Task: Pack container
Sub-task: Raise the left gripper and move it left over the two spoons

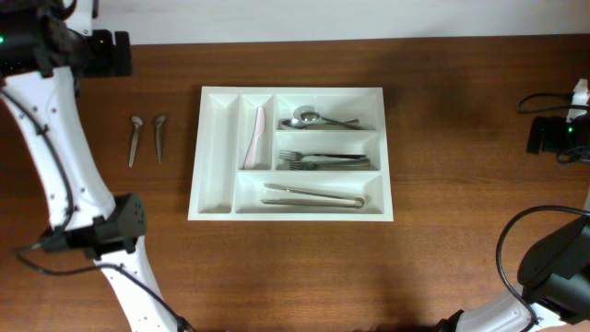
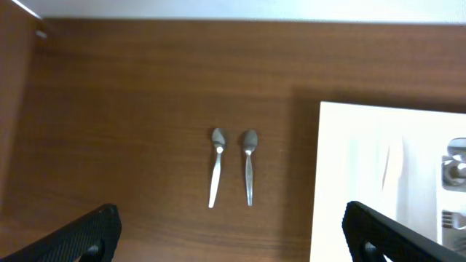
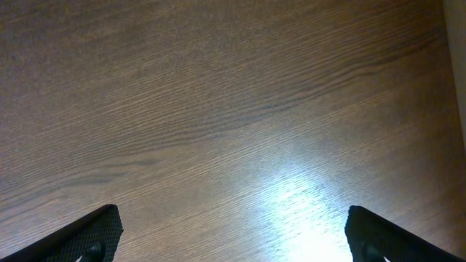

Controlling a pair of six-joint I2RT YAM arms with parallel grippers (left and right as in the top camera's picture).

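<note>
The container (image 1: 293,91) is a large white tray at the table's middle; its left edge shows in the left wrist view (image 2: 349,175). It holds a pale knife (image 1: 254,138), spoons (image 1: 323,120), forks (image 1: 323,160) and tongs (image 1: 313,195). Two small spoons (image 1: 135,140) (image 1: 159,138) lie side by side on the wood to its left, bowls pointing away (image 2: 216,166) (image 2: 249,164). My left gripper (image 2: 231,212) hangs open high over them, nothing between its fingers. My right gripper (image 3: 233,212) is open over bare wood, holding nothing.
The left arm (image 1: 55,157) rises along the table's left side, its black wrist end (image 1: 109,53) at the back left. The right arm's base (image 1: 553,267) fills the front right corner. The black right gripper with cables (image 1: 551,136) sits at the right edge.
</note>
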